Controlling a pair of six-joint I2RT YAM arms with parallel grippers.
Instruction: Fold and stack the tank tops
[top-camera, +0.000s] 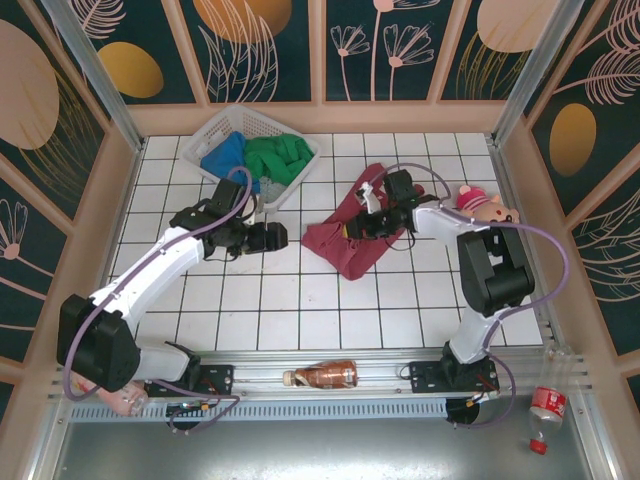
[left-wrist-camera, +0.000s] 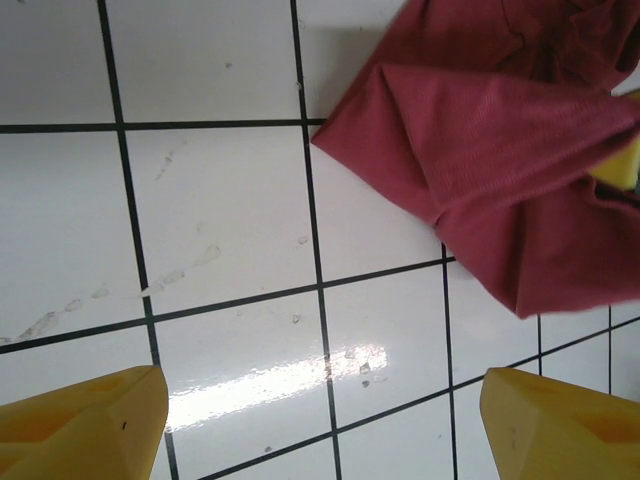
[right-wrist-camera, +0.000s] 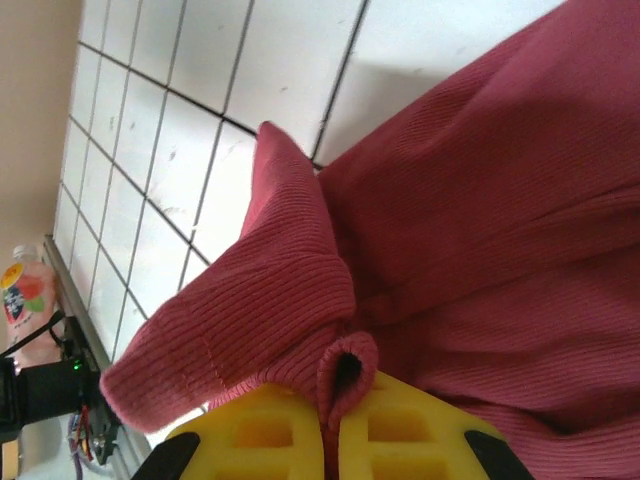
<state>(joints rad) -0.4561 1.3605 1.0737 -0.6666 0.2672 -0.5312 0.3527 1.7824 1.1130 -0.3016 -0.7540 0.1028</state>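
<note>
So, maroon tank top: lies crumpled on the white tiled table, right of centre, partly folded over itself, its near-left corner pointing toward the left arm.
Right gripper: above the table, lifting part of the maroon top; in the right wrist view its yellow fingers are pressed together, pinching a rolled ridge of the ribbed cloth between them.
Left gripper: spread wide and holding nothing, just left of the maroon top; its wrist view shows bare tile between the two yellow tips, with the cloth's corner beyond them.
Green tank top: bunched up in the basket, right side.
Blue tank top: bunched up in the basket, left side, touching the green one.
White lattice basket: far left of the table, behind the left arm, holding those two tops.
Pink plush toy: on the table's right edge, just beside the right arm, apart from the maroon top.
Brown bottle: lying on the near rail between the two arm bases.
Red-labelled bottle: off the table, near right.
Count: three tank tops, one on the tiles and two in the basket; one basket; one toy; three bottles clearly made out.
</note>
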